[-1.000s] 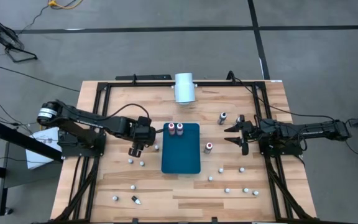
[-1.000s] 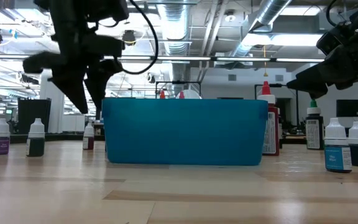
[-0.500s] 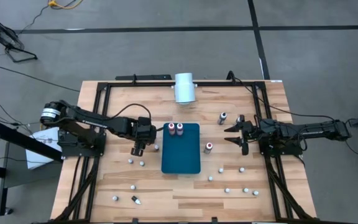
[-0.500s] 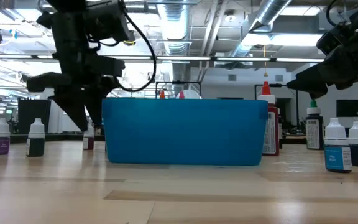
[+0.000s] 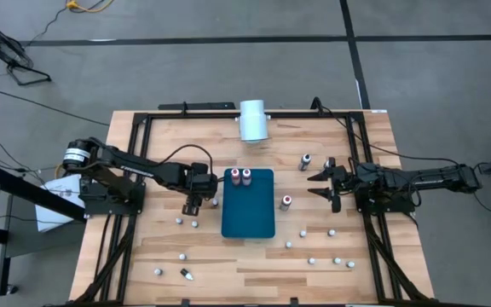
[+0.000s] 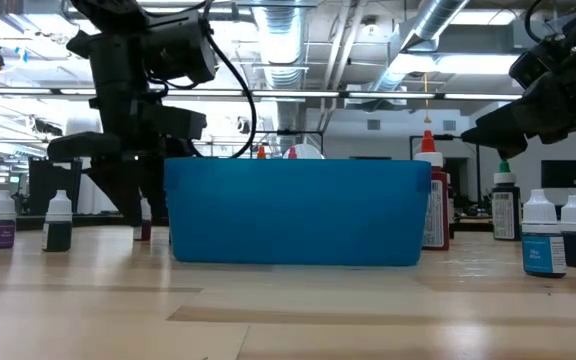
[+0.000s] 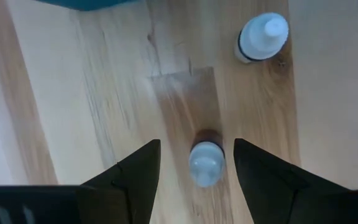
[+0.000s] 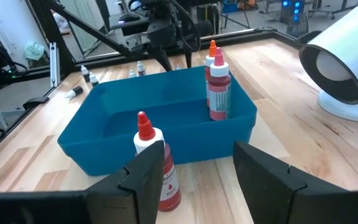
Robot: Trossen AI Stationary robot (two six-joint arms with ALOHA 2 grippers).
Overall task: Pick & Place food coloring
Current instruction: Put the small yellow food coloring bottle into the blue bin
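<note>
Most of the tiny food coloring bottles stand upright on the pale wooden table (image 5: 169,136), long axes vertical and caps up. Two red-bodied food coloring bottles (image 5: 241,176) stand side by side, upright, inside the far end of the dark teal rectangular plastic bin (image 5: 248,213). A third red-bodied bottle with a pale cap (image 5: 286,202) stands upright on the wood just beside the bin, on the right arm's side. One dark-bodied bottle (image 5: 186,274) near the front edge lies on its side, long axis flat along the table. Other whitish bottles are scattered over the front of the table on both sides of the bin.

The left gripper (image 5: 194,202) hangs low over the table just beside the bin, fingers pointing down. In the left wrist view, its two dark fingers (image 7: 138,171) are spread wide, with a small dark-bodied bottle with a whitish cap (image 7: 205,163) standing upright between them; neither finger touches it.

The right gripper (image 5: 321,186) hovers at the table's right side, open and empty, pointing toward the bin. A large white cylinder (image 5: 252,119) lies on its side at the far edge.
</note>
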